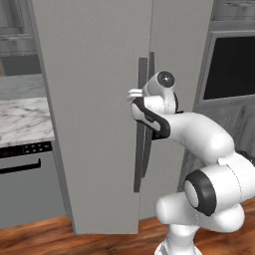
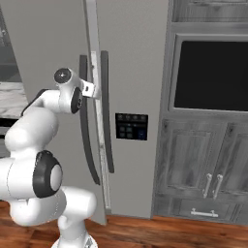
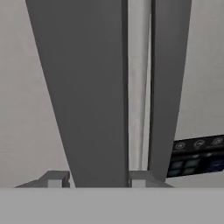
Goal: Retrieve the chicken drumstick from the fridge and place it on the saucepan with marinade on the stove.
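The fridge [image 1: 89, 99] [image 2: 135, 58] is a tall grey two-door cabinet right in front of me. Its left door stands slightly ajar, with its pale edge showing in the right base view. My gripper [image 1: 137, 94] [image 2: 94, 89] [image 3: 96, 179] is shut on the left door's long dark handle [image 3: 87, 87] [image 1: 141, 149], one fingertip on each side of it. The right door's handle [image 3: 164, 87] [image 2: 106, 121] runs close beside it, untouched. The chicken drumstick is hidden behind the doors. The saucepan and the stove are out of view.
A black dispenser panel [image 2: 131, 126] sits on the right door. A dark wall oven [image 2: 213, 72] with grey wooden cabinet doors [image 2: 203, 169] below stands right of the fridge. To the left are a marble counter [image 1: 22, 117] and a dishwasher front [image 1: 25, 184].
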